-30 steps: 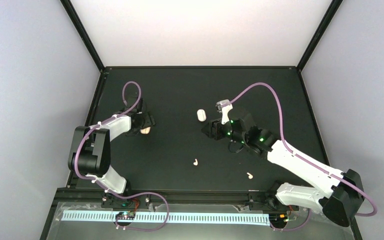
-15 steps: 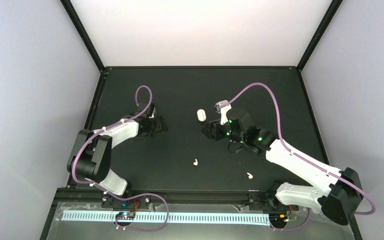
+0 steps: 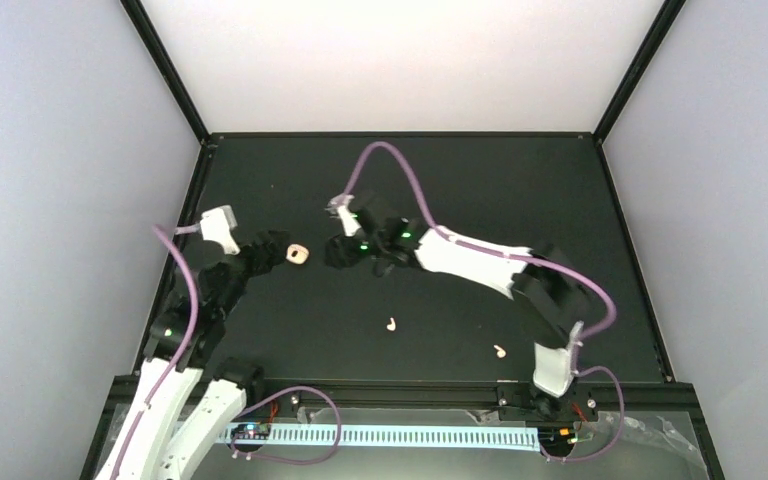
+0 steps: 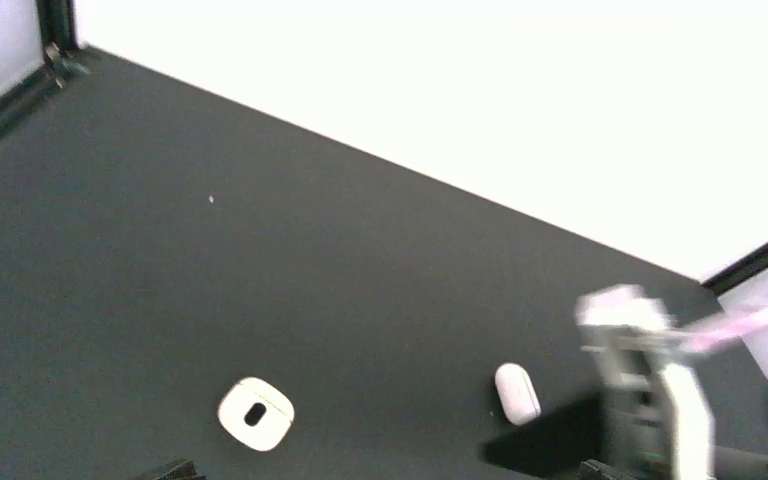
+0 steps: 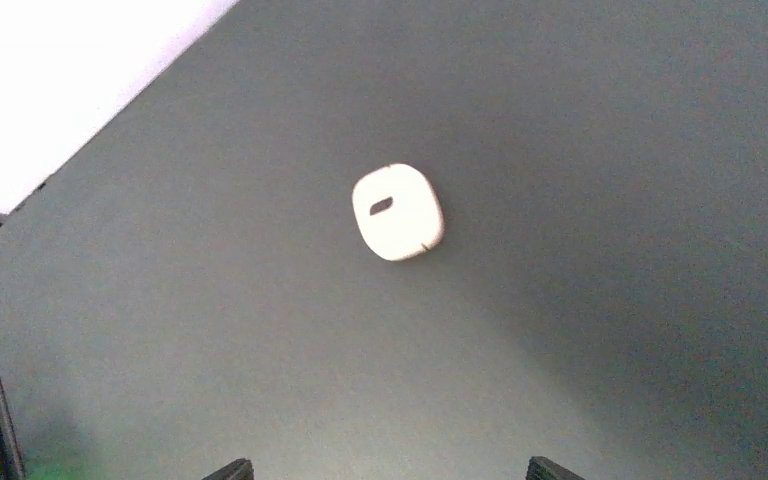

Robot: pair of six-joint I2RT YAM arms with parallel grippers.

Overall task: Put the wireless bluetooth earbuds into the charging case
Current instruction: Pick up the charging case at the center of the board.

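Note:
Two tiny cream-white earbuds lie on the black table, one near the middle front and one at the front right. A white pill-shaped thing shows in the left wrist view, beside the right arm; in the top view that arm hides it. My left gripper is open and empty, just left of the small peach-tan charging case with a dark spot. My right gripper is open and empty, facing that case from the right.
The right arm stretches across the table's middle towards the left. A black frame edges the table, with pale walls beyond. The left arm's purple cable loops at the left edge.
The right arm has swung left over the white pill-shaped thing, its gripper now by the case. The left arm has drawn back towards the near left. The case lies free between the two grippers.

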